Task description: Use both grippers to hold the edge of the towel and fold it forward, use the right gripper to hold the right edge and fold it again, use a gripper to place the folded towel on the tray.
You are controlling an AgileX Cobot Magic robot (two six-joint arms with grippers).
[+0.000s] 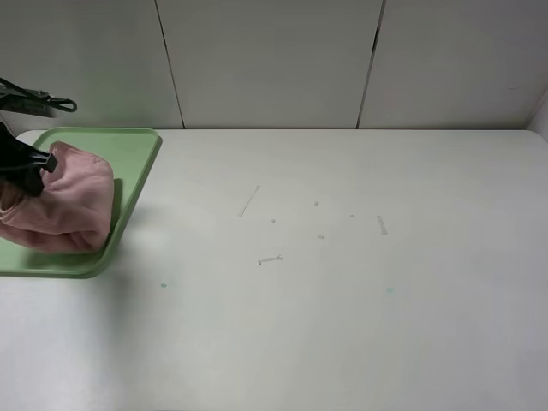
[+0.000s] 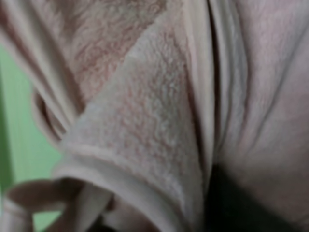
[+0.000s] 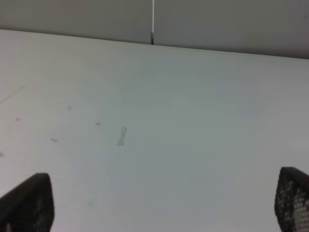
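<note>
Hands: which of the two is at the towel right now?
The left hand, at the towel bunched on the green tray. The right hand stands wide open above bare table, nothing between its fingers.

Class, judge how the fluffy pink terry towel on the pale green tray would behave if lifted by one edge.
The fluffy pink terry towel would probably flop and unfold, since it lies bunched in soft folds on the pale green plastic tray. It is likely light, and its fuzzy pile probably grips rather than slips.
</note>
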